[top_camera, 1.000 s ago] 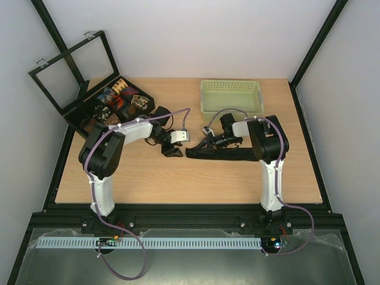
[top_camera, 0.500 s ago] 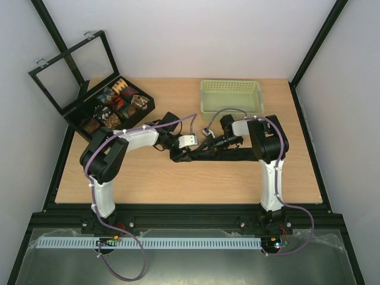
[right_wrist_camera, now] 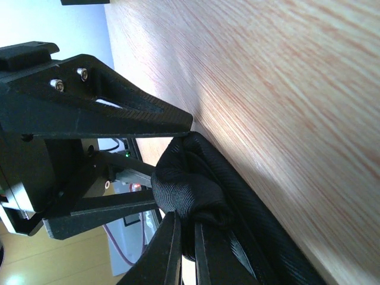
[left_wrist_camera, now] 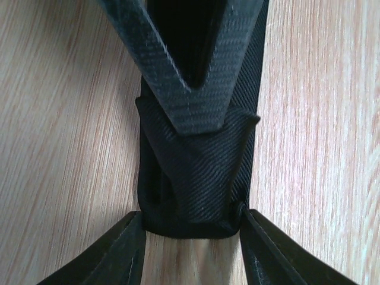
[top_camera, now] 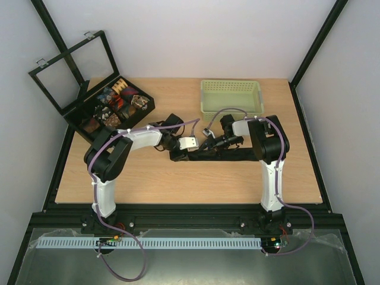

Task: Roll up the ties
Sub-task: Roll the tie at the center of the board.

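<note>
The black tie [top_camera: 237, 155] lies as a long strip across the middle of the table. Its left end is folded over into a thick lump. My left gripper [top_camera: 181, 154] holds that lump: in the left wrist view both fingers press the sides of the folded end [left_wrist_camera: 196, 160], with the left gripper [left_wrist_camera: 191, 217] just above the wood. My right gripper [top_camera: 202, 146] sits right beside it, and its nearly closed fingers pinch the bunched fabric [right_wrist_camera: 196, 178]; the right gripper [right_wrist_camera: 187, 224] is low over the table. Small patterned tie coils [top_camera: 122, 95] sit in the black box.
The black compartmented box [top_camera: 80, 119] with its framed lid [top_camera: 70, 70] raised stands at the back left. A pale green perforated basket [top_camera: 231, 104] stands at the back, just behind the right arm. The left gripper's body [right_wrist_camera: 89, 107] shows close in the right wrist view.
My left gripper has moved right to the tie's folded end, up against my right gripper. The right arm has barely moved.
</note>
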